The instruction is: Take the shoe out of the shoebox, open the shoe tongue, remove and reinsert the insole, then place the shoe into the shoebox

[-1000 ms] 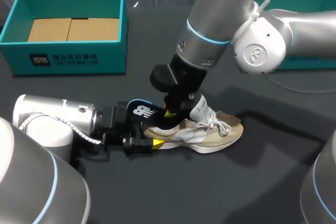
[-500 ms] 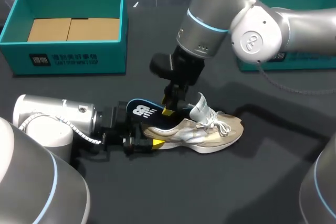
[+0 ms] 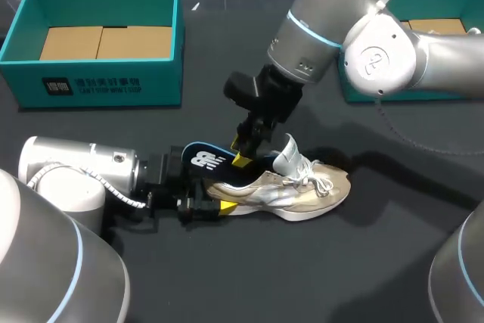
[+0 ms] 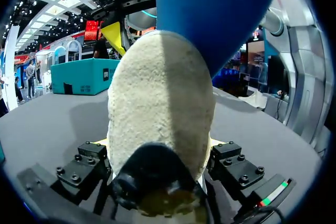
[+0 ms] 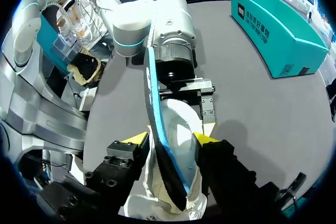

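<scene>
Shoe (image 3: 295, 191) is out of the box and lies on its sole on the table (image 3: 242, 277), toe toward my right, so step one is done. Tongue (image 3: 286, 153) stands pulled up and forward; I judge that step done too.

Insole (image 3: 206, 159) is part-way: its heel end sticks up and back over the shoe's heel, its front end is still inside. Whether it is coming out or going back in cannot be told from this moment. Left to do: finish the insole step, then box the shoe.

Left gripper (image 3: 213, 203) lies low on the table, jaws closed on the shoe's heel from both sides. Right gripper (image 5: 171, 139) hangs just above the shoe's opening, jaws part open, with the insole edge-on between them; neither finger visibly presses it.

Around: left box (image 3: 91, 85), teal, with cardboard (image 3: 106, 41) on its floor, well apart from the shoe. Right box (image 3: 454, 94), also teal, is partly hidden behind the right arm. Which one is the shoe's I cannot tell.

In the way: the raised insole would likely catch on a box wall, and the right arm covers the approach to the right box.
</scene>
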`<state>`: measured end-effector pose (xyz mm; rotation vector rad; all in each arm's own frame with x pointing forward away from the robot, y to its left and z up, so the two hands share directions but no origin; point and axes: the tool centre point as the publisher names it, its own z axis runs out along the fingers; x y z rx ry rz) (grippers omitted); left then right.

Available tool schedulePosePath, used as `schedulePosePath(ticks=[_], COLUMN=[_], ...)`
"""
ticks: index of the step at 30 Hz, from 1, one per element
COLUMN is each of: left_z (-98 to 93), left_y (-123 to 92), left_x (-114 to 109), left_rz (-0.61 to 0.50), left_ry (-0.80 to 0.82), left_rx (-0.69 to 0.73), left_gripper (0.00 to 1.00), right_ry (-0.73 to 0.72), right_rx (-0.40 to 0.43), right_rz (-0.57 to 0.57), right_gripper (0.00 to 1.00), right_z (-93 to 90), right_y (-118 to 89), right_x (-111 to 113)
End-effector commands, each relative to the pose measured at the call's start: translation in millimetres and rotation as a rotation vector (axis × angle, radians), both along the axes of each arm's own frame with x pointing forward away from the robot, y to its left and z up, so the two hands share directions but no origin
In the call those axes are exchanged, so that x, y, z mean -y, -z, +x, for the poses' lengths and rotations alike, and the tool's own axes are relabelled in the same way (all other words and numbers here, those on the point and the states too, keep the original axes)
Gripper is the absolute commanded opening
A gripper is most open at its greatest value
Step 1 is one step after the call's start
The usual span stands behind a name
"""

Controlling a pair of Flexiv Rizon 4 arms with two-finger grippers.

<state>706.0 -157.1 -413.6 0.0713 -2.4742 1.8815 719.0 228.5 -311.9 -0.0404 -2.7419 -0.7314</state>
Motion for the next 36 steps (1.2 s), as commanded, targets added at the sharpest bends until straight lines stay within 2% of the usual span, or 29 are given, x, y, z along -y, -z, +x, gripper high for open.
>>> schedulePosePath(ticks=[1, 10, 17, 19, 22, 26, 30, 36], left_z=[0.2, 0.2, 0.2, 0.2, 0.2, 0.2, 0.2, 0.2], left_y=[2, 2, 2, 2, 2, 2, 2, 2], left_x=[1, 1, 1, 1, 1, 1, 1, 1], left_rz=[0.0, 0.0, 0.0, 0.0, 0.0, 0.0, 0.0, 0.0], left_ry=[-0.001, -0.001, -0.001, -0.001, -0.001, -0.001, -0.001, -0.001], left_rx=[0.001, 0.001, 0.001, 0.001, 0.001, 0.001, 0.001, 0.001], left_gripper=[0.0, 0.0, 0.0, 0.0, 0.0, 0.0, 0.0, 0.0], right_ry=[-0.008, 0.006, 0.028, 0.037, 0.047, 0.051, 0.047, 0.025], right_rx=[-0.017, -0.101, -0.155, -0.161, -0.166, -0.171, -0.177, -0.177], right_rz=[0.058, 0.088, 0.12, 0.123, 0.126, 0.141, 0.142, 0.14], right_gripper=[0.52, 0.65, 0.6, 0.58, 0.6, 0.54, 0.54, 0.49], right_z=[1.9, 3.4, -2.2, -4.5, -7.1, -9.2, -10.1, -10.6], right_y=[5, 8, 14, 13, 13, 16, 19, 19], right_x=[3, 1, -3, -3, -3, -4, -7, -13])
